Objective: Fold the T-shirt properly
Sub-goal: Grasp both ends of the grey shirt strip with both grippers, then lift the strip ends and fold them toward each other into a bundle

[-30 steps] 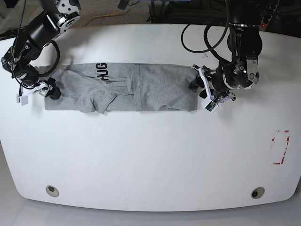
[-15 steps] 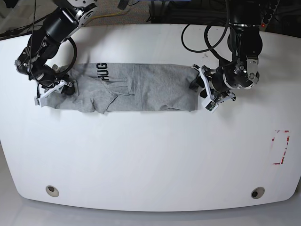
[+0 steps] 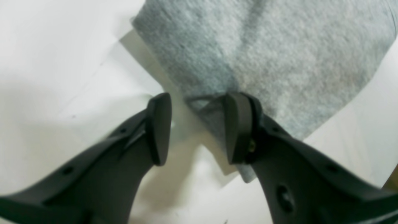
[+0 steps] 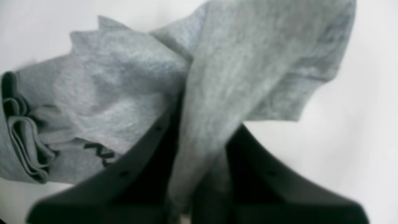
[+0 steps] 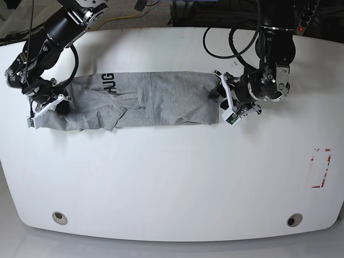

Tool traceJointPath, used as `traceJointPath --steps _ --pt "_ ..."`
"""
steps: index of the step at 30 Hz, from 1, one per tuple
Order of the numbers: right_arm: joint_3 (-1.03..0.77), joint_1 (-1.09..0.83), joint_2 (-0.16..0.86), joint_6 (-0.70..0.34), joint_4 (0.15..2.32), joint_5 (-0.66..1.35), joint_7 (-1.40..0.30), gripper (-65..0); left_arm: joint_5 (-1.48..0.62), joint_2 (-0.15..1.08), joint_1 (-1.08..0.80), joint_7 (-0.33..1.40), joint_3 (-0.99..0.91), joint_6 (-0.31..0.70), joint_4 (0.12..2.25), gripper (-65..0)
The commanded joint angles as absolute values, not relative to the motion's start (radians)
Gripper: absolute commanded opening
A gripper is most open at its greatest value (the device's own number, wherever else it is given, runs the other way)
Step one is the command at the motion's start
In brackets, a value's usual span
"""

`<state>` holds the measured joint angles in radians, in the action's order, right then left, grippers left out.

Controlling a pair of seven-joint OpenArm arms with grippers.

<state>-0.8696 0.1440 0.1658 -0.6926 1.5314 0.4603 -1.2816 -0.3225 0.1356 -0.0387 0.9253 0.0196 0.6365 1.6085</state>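
In the left wrist view the left gripper (image 3: 194,130) stood with its jaws partly apart, straddling a corner of the shirt (image 3: 279,59). The cloth edge ran between the pads and touched the right-hand one, while the other pad stood clear over bare table (image 3: 56,62). Nothing was pinched yet. The shirt spread up and away from the jaws, so a close here would take the edge (a thin bite, by my guess).

In the right wrist view the right gripper (image 4: 199,174) had its jaws drawn tight on a fold of shirt (image 4: 124,84), which rose out between them and draped to both sides. Stacked hems showed at the left, with a scrap of black lettering (image 4: 99,151) below.

In the base view the shirt (image 5: 161,102) lay as a long band across the far half of the table (image 5: 172,183), its long axis running side to side, "HUG" (image 5: 109,82) near one end. The right gripper (image 5: 49,103) held that end; the left gripper (image 5: 224,102) sat at the opposite end. Each arm was nearest its own end, so bringing the two ends together along that axis looked like the coming fold.
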Motion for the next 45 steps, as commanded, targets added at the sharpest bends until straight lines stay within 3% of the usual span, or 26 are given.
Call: traceJointPath --steps 1,9,13,25,42,45 --pt "-0.871 0.15 0.182 -0.698 1.609 0.542 -1.307 -65.0 -0.328 0.13 -0.022 0.914 0.035 0.613 1.593 -39.7" --pt "-0.769 0.087 0.176 -0.698 1.742 0.808 -1.345 -65.0 -0.331 0.093 0.013 0.914 0.036 0.593 1.495 -39.7" --pt "-0.702 0.045 0.096 -0.698 1.827 0.892 -1.348 -65.0 -0.329 0.062 0.021 0.914 0.036 0.591 1.488 -39.7" --pt "-0.466 -0.019 -0.127 -0.698 1.92 0.874 -1.345 -65.0 -0.226 -0.005 0.021 0.914 0.036 0.591 1.486 -39.7" --pt "-0.219 -0.002 -0.156 -0.698 1.833 0.644 -1.178 -64.7 -0.213 -0.019 0.013 0.914 0.036 0.593 1.486 -39.7" --pt "-0.174 -0.005 -0.145 -0.698 1.827 0.536 -1.124 -48.4 -0.213 -0.019 0.013 0.914 0.036 0.593 1.486 -39.7"
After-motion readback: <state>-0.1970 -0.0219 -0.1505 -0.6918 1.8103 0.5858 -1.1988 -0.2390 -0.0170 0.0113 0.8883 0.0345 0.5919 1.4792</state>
